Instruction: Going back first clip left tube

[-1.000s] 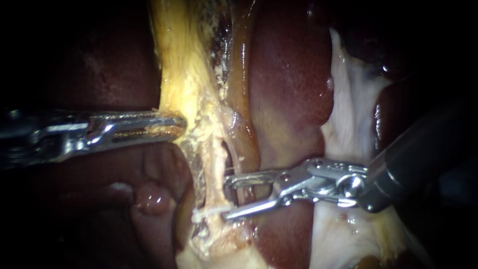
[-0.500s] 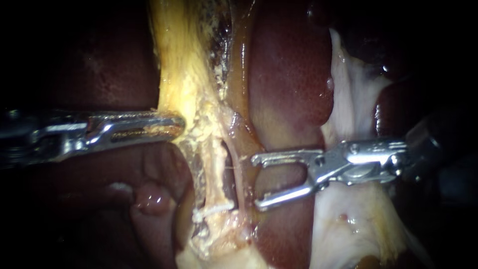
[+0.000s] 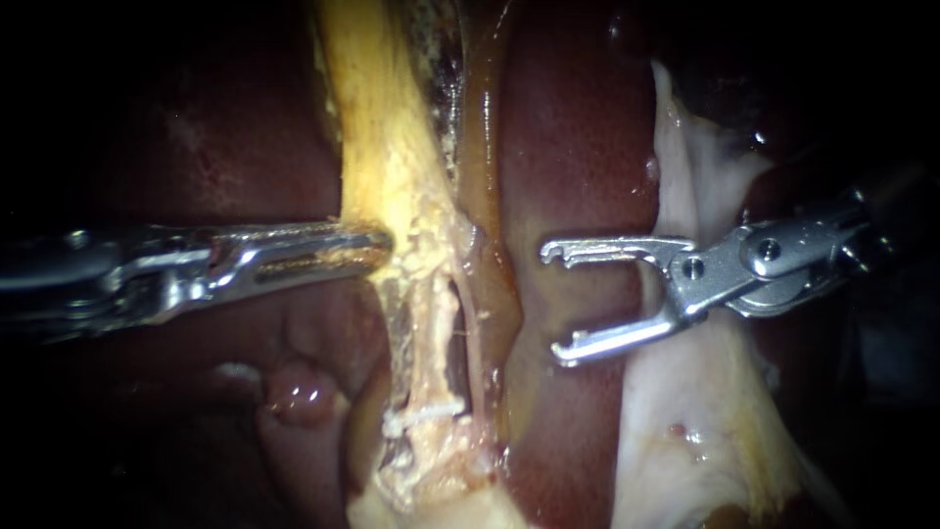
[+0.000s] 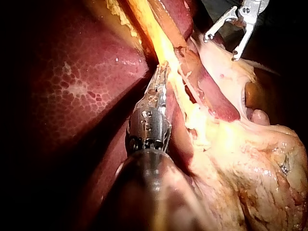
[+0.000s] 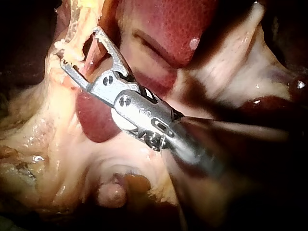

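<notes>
In the endoscope view a pale left tube (image 3: 428, 323) runs down the yellow fatty strand (image 3: 387, 167), and a whitish clip (image 3: 423, 415) sits across its lower end. A thinner right tube (image 3: 474, 328) lies just beside it. My left instrument (image 3: 367, 251) comes in level from the left, its jaws shut on the edge of the yellow strand above the tubes; the left wrist view shows the same grip (image 4: 161, 79). My right instrument (image 3: 551, 302) stands over the liver to the right of the tubes with its jaws open, holding nothing and touching neither tube (image 5: 80, 48).
Dark red liver (image 3: 578, 147) lies behind the tubes. A white sheet of tissue (image 3: 685, 167) sits under the right instrument's shaft. A small pink nodule (image 3: 294, 392) lies at lower left. In the left wrist view the right instrument (image 4: 231, 31) shows far ahead, open.
My right instrument has drawn back to the right and upward from the tubes, jaws open throughout. The clip stays on the left tube. My left instrument and the strand shifted slightly right.
</notes>
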You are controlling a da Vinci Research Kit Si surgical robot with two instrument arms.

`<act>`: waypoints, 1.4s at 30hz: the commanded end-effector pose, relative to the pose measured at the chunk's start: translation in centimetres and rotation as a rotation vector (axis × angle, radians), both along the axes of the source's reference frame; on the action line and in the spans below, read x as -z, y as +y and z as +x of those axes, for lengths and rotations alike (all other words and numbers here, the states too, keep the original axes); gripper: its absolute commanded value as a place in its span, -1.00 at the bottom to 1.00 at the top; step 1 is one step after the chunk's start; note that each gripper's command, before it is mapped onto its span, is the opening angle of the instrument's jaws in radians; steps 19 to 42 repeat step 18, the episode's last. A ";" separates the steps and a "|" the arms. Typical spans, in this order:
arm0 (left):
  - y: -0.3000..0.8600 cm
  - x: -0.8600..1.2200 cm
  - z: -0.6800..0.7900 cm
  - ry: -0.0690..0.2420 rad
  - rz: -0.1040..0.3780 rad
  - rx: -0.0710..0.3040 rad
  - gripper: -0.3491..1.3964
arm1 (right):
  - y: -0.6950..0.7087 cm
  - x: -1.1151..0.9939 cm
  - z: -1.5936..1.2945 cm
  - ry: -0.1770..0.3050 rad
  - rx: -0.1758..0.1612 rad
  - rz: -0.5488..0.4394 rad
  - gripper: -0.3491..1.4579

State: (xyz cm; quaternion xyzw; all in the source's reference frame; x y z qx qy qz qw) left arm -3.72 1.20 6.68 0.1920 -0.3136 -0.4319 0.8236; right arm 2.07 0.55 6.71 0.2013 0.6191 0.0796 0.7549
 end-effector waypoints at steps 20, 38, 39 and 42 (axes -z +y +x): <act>-0.02 -0.15 -0.04 0.015 -0.001 0.021 -1.00 | -0.01 0.01 -0.01 -0.002 -0.001 -0.001 0.05; -0.02 -0.15 -0.04 0.015 -0.001 0.021 -1.00 | -0.01 0.01 -0.01 -0.002 -0.001 -0.001 0.05; -0.02 -0.15 -0.04 0.015 -0.001 0.021 -1.00 | -0.01 0.01 -0.01 -0.002 -0.001 -0.001 0.05; -0.02 -0.15 -0.04 0.015 -0.001 0.021 -1.00 | -0.01 0.01 -0.01 -0.002 -0.001 -0.001 0.05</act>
